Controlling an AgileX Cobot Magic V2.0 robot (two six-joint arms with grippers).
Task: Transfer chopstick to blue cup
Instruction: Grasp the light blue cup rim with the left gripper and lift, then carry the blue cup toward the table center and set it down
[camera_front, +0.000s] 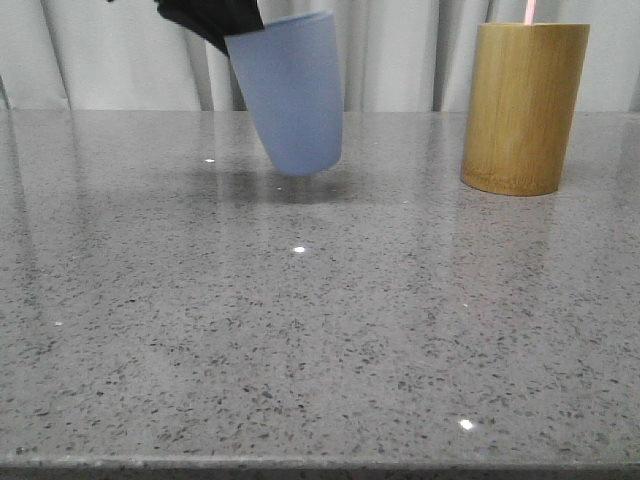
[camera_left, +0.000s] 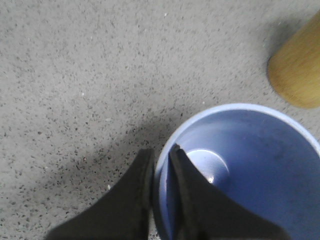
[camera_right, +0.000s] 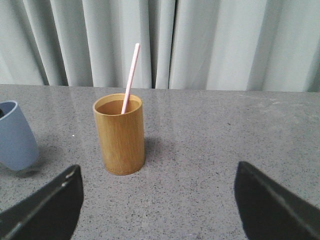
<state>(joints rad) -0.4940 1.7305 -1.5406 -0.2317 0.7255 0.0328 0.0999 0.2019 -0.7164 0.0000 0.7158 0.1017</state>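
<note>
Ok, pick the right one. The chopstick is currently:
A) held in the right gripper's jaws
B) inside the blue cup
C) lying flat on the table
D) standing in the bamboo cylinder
D: in the right wrist view the chopstick leans up out of the bamboo cylinder, while the blue cup held by the left gripper is empty and the right gripper jaws are apart.

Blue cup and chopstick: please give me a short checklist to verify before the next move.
1. Left gripper pinches rim of the light blue-grey tumbler: ok.
2. Tumbler upright on grey speckled table: not ok, tilted and lifted.
3. Tumbler empty inside: ok.
4. Thin pale pink chopstick standing in yellow-brown bamboo cylinder: ok.
5. Right gripper open, holding nothing: ok.
</note>
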